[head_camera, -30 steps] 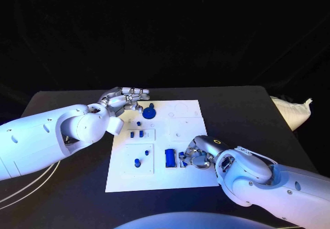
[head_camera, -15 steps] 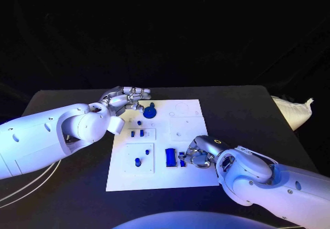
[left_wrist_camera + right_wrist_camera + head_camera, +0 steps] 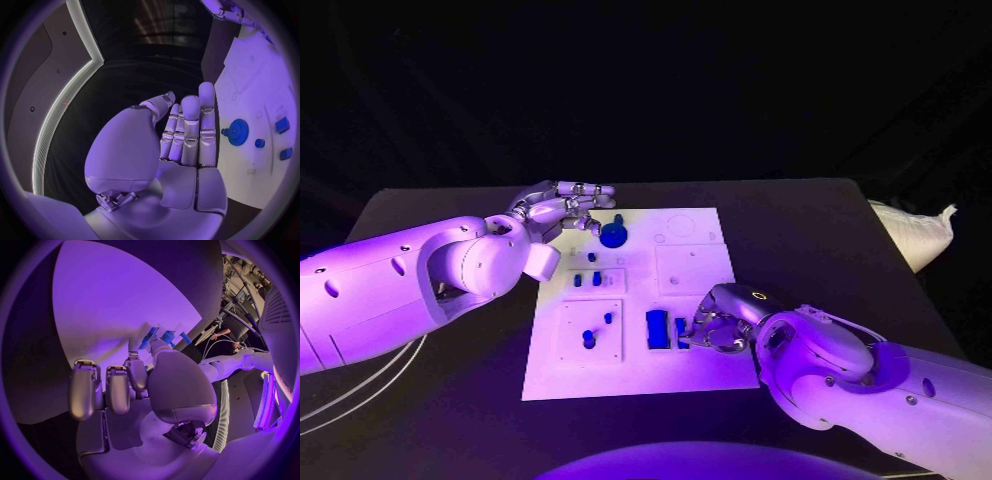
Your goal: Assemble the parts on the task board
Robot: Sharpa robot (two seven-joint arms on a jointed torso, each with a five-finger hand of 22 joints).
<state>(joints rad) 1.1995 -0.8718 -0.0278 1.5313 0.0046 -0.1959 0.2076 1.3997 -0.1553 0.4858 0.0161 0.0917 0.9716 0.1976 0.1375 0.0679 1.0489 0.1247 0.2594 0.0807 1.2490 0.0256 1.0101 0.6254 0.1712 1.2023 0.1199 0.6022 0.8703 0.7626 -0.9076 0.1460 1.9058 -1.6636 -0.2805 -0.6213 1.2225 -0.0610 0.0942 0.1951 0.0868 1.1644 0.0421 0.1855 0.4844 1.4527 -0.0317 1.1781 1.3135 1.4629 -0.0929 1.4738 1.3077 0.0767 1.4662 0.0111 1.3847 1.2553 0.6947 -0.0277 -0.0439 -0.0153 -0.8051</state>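
Observation:
The white task board (image 3: 692,270) lies in the middle of the black table. A blue gear (image 3: 613,238) stands near its far left corner. My left hand (image 3: 567,209) hovers just left of the gear with fingers straight and nothing in them; the left wrist view shows this hand (image 3: 187,135) beside the gear (image 3: 237,132). A long blue block (image 3: 656,329) stands at the near middle of the board. My right hand (image 3: 720,325) curls down at the board's near right, its fingertips closed just above a small blue part (image 3: 681,331) next to the block. Several small blue pegs (image 3: 589,340) stand on the left half.
A white bag (image 3: 913,236) lies at the table's right edge. Thin cables (image 3: 343,400) run over the table at the near left. Bare black table (image 3: 805,225) surrounds the board.
My right hand has drawn slightly back to the right and nearer, its fingertips still at the small blue part by the block. The left hand has stayed in place.

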